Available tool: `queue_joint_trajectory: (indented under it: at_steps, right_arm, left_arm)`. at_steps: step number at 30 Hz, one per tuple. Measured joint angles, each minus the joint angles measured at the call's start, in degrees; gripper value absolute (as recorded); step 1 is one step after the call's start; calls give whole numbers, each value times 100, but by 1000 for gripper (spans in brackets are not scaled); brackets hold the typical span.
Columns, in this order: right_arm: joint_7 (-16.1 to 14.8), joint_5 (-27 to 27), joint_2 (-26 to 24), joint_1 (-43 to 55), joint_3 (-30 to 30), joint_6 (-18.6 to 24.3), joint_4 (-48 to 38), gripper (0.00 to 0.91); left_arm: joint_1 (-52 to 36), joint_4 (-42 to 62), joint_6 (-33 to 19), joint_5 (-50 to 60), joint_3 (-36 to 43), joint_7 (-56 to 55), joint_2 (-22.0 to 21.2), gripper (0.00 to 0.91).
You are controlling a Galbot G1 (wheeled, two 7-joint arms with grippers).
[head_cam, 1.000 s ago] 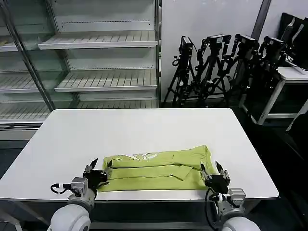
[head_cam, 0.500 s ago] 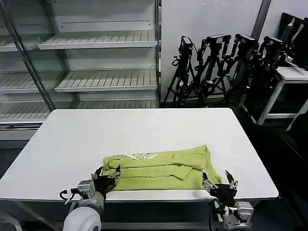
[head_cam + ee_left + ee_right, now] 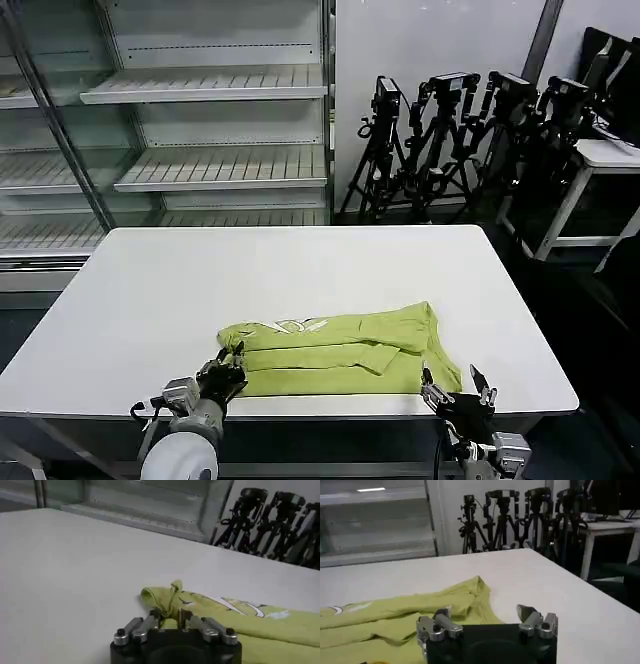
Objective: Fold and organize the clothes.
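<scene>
Left gripper (image 3: 228, 365) now pinches T-shirt (image 3: 340, 350) corner; right gripper (image 3: 455, 388) (fingers wide) retreated.

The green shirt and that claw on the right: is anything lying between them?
No. In the head view, the T-shirt's right end overlaps with the open right gripper, near the front edge.

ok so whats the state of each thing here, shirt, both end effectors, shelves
T-shirt: folded into a flat band near the table's front edge, white print showing on top.
Left end effector: shut on the T-shirt's left end.
Right end effector: open, empty, by the T-shirt's right end.
Shelves: bare.
</scene>
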Motion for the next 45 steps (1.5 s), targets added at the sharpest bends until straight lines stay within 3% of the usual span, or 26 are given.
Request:
queue_joint_trajectory:
  at_steps: [13, 24, 31, 45]
  right_arm:
    - [1, 8, 85, -66, 0, 12, 61, 907]
    - [11, 89, -3, -20, 61, -26, 110, 907]
    - [6, 90, 28, -17, 75, -30, 82, 907]
    - [-3, 67, 108, -164, 127, -27, 68, 907]
  left_arm:
    - [-43, -150, -349, -676, -403, 50, 129, 40]
    - [-107, -28, -453, -1267, -1323, 205, 855, 40]
    - [-182, -162, -253, -2224, -1819, 164, 1159, 40]
    - [-484, -724, -265, -4518, -1389, 130, 755, 40]
